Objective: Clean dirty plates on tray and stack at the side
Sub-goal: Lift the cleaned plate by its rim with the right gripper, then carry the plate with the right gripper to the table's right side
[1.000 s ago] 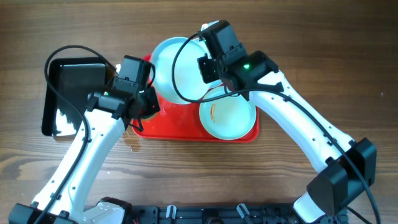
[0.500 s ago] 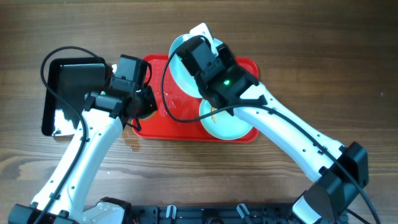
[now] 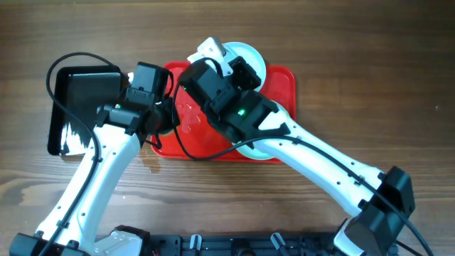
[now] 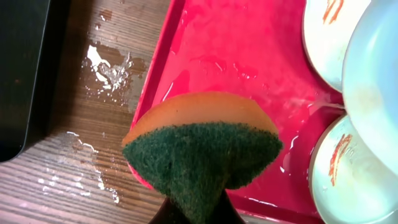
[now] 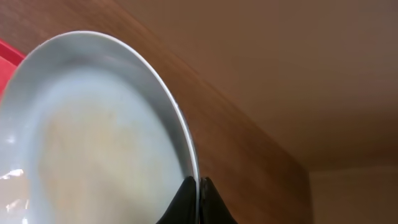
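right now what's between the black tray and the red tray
Just wet table, splashed with water, lies between black tray and red tray; the left wrist view shows it.

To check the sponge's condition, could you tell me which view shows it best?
The left wrist view: the sponge, green scourer on orange, sits at the lower centre of the frame. Overhead, the left gripper mostly hides it; the right wrist view shows none of it.

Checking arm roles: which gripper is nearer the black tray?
Left. The left gripper, clamping a sponge, sits just right of the black tray; the right gripper holds a plate over the red tray's far edge.
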